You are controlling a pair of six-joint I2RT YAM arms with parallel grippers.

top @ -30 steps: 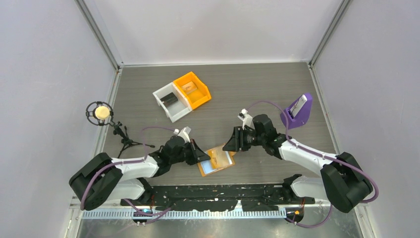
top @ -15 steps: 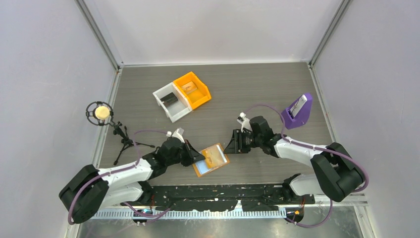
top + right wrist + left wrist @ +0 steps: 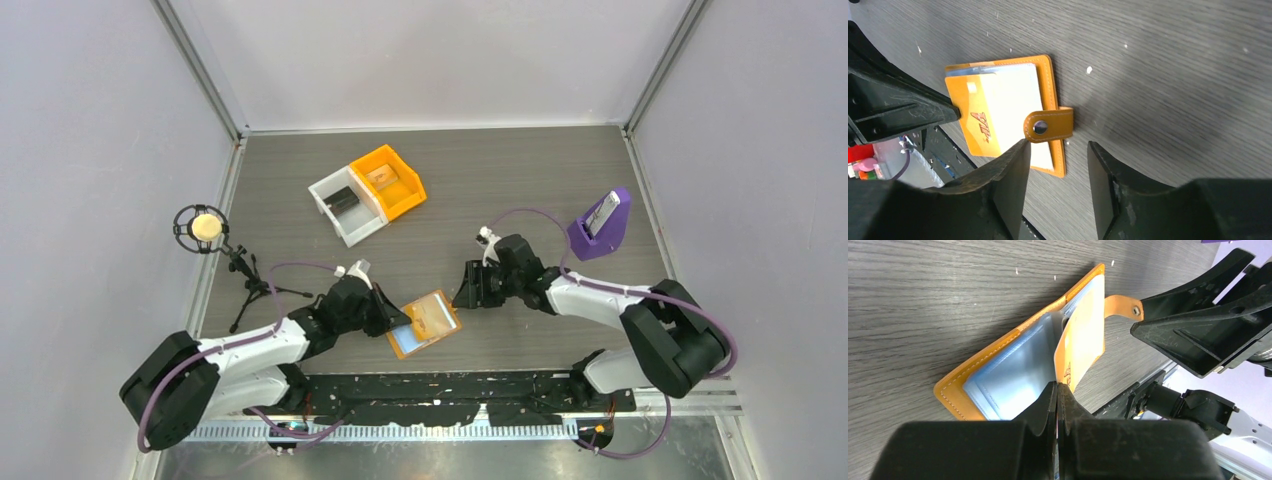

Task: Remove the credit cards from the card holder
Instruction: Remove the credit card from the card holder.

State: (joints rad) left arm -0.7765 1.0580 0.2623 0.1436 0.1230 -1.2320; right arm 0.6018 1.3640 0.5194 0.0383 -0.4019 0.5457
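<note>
Small flat orange card holder (image 3: 405,340) open on grey worktop (image 3: 1173,75): probably light, floppy. Left gripper (image 3: 1057,390) clamped on stiff, slick-looking orange card (image 3: 1083,340) edge. Right gripper (image 3: 1058,147) apart; snap tab (image 3: 1048,125) likely best anchor.

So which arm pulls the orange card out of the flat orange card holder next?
Left. Left fingers look shut on the orange VIP-printed card; right fingers hang open beside the flat orange card holder.

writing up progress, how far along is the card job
Done: the card holder lies open. In hand: the left tool is shut on an orange card lifted off the blue pockets; the right tool is open beside the snap strap. To do: pull that card free; others are not visible.
</note>
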